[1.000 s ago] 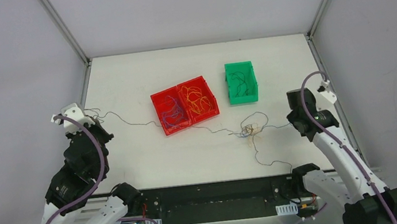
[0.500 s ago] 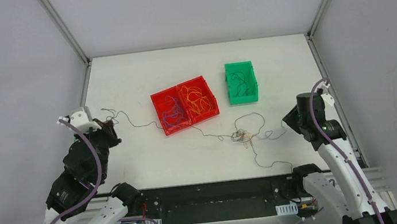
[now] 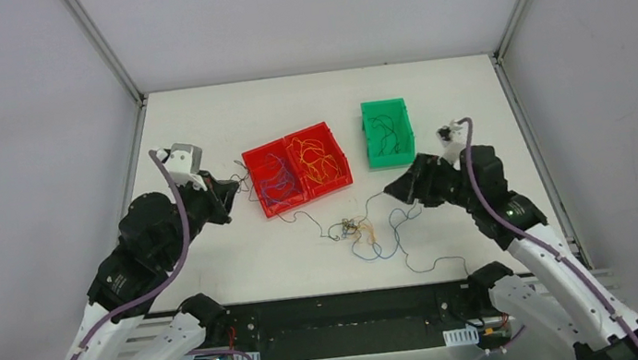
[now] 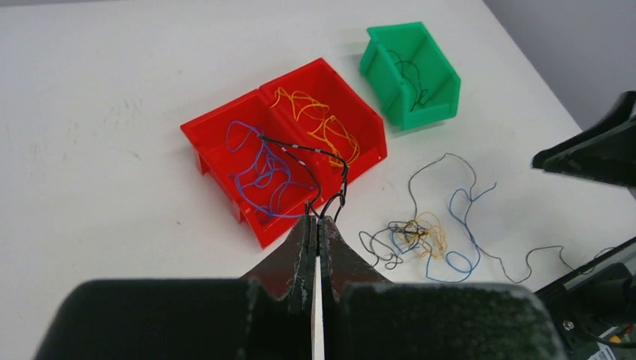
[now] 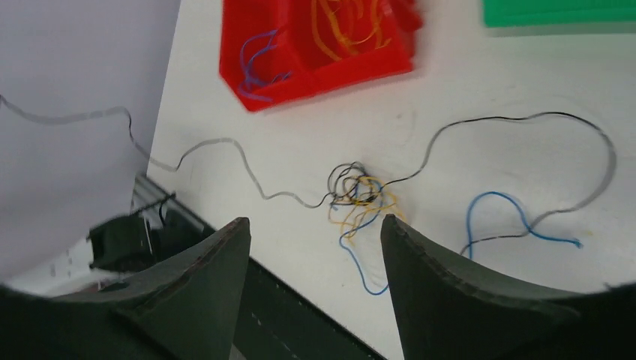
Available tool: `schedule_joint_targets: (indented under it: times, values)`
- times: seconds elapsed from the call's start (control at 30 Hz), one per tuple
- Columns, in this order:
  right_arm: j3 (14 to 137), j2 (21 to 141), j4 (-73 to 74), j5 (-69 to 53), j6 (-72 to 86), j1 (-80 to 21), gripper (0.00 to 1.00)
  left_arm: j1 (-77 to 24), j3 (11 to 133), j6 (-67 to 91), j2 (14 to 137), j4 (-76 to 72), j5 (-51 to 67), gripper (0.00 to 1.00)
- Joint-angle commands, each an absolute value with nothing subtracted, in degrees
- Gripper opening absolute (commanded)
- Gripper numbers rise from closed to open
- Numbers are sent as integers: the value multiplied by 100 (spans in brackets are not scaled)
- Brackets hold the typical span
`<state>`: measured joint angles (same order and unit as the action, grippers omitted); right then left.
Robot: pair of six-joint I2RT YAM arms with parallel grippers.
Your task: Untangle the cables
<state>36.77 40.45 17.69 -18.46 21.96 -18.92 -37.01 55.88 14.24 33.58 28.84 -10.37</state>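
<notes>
A small tangle of cables (image 3: 352,229), orange, blue and black, lies on the white table between the arms. It also shows in the left wrist view as the tangle (image 4: 416,234) and in the right wrist view as the tangle (image 5: 352,191). My left gripper (image 3: 231,191) is shut on a black cable (image 4: 300,146) that arcs over the red bin's left side and trails down to the tangle. My right gripper (image 3: 393,191) hovers open right of the tangle, its fingers (image 5: 225,247) holding nothing. A loose blue cable (image 5: 495,217) and a long black strand (image 5: 510,120) lie spread on the table.
A red two-part bin (image 3: 286,138) holds blue cables on the left and orange ones on the right. A green bin (image 3: 391,161) with dark cables stands behind the right gripper. The black base rail (image 3: 352,320) runs along the table's near edge.
My left gripper moved right to the red bin, pulling the black cable with it. My right gripper opened, let go of its cable and swung left. The tangle shifted left and loosened.
</notes>
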Motion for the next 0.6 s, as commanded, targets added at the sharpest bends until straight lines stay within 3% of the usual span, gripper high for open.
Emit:
schedule_joint_targets:
  times: [0.0,0.33,0.57]
  values:
    - [4129,4625,876,-2148,1303,-3182,68,-3665,6192,1180,3421,2496,-564,0]
    - [4673,6715,-702,-1776,677,-4670,67,-3662,6733,1180,3517,2504,-495,0]
    - [5056,7933,-1555,-1590,788,-5155,56,-3663,6858,1200,3480,2521,-676,0]
